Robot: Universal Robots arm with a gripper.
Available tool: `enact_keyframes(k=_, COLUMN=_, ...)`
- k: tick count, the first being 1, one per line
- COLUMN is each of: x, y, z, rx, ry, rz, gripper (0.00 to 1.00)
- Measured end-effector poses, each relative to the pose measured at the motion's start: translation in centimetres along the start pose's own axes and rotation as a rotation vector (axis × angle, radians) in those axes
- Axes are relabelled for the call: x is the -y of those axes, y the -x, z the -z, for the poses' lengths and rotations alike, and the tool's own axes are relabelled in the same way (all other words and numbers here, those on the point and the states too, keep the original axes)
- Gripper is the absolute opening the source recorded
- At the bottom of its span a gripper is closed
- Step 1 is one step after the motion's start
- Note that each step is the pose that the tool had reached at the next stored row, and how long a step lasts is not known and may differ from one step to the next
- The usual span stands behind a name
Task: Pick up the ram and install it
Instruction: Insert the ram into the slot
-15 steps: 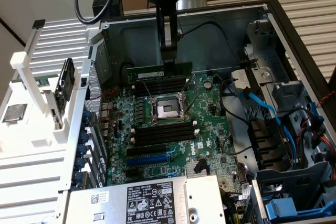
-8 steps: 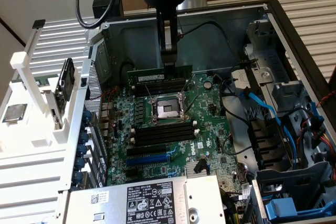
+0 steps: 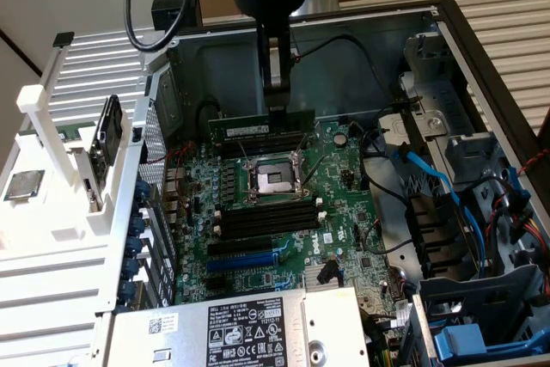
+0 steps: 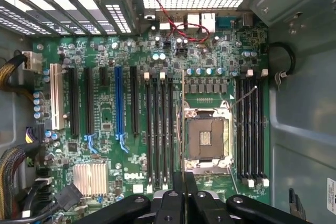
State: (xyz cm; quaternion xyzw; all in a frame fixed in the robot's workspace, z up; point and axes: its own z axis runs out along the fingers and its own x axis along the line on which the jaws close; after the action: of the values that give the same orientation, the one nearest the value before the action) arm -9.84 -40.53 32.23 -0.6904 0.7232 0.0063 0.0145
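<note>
From my station the open computer case (image 3: 481, 49) takes up most of the exterior view, with the green motherboard (image 3: 344, 169) lying flat on its floor and the bare CPU socket (image 3: 273, 181) near its middle. A bank of long black memory slots (image 3: 266, 217) runs along each side of that socket. The ram (image 3: 249, 129) hangs above the board, long edge level, pinched at the middle of its upper edge by the gripper (image 3: 277, 113), whose fingers are pressed together on the stick. I read this as the carry-and-align part of the job: the pick is done, the seating is not. In the wrist view the ram (image 4: 182, 129) shows edge-on as a thin line running parallel to the slots, alongside the socket and close to the slot bank (image 4: 160, 129) on the expansion-slot side. In the exterior view it appears over the far bank instead, so I cannot tell which slot it hangs above. As I judge it, seating calls for the lower edge to sit squarely over one slot, with the white end clips open and a straight, even press
</note>
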Motion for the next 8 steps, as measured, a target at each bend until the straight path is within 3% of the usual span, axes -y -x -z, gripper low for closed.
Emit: enact_keyframes(k=8, x=0.01, y=-0.20, z=-0.31, rx=-0.0001, ry=0.0001, rz=0.002, gripper=0.12)
